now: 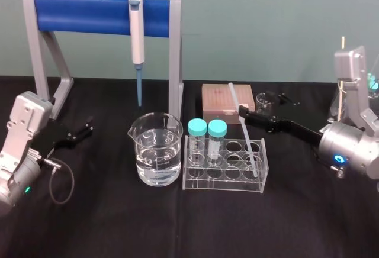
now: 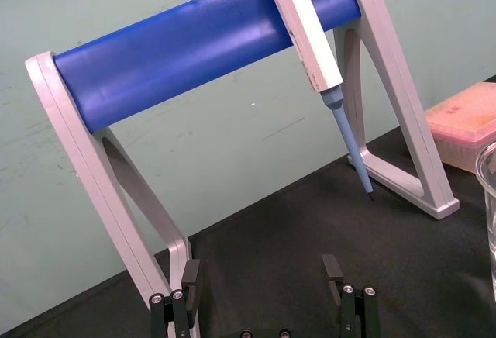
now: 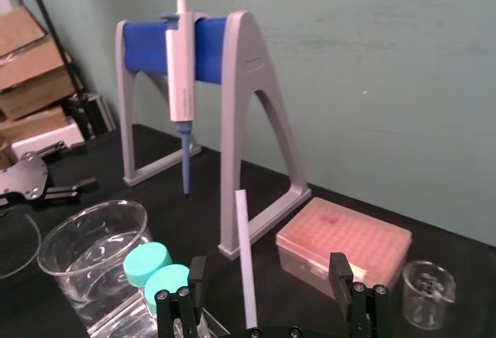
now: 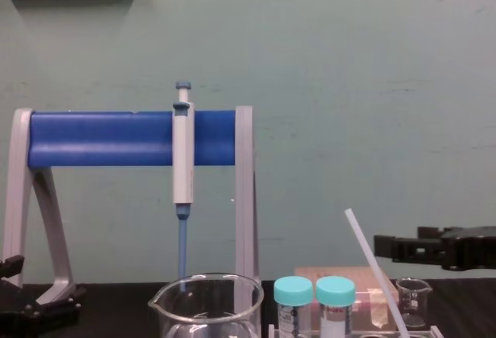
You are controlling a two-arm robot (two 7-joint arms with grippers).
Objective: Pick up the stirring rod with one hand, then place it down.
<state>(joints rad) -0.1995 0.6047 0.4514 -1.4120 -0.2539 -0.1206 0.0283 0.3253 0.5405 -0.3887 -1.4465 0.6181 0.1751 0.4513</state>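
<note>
White and thin, the stirring rod (image 1: 246, 138) leans in the clear rack (image 1: 225, 184), so the wide-open right gripper (image 1: 243, 115) approaches its free upper part without touching, while the left gripper (image 1: 87, 126) idles, also open, far left.

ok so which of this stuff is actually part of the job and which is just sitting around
In the job: stirring rod, leaning in the clear rack; right gripper, open just short of it.

Lying about: water beaker, two teal-capped vials, pipette on its stand, pink box, small beaker, left gripper parked at the left.
</note>
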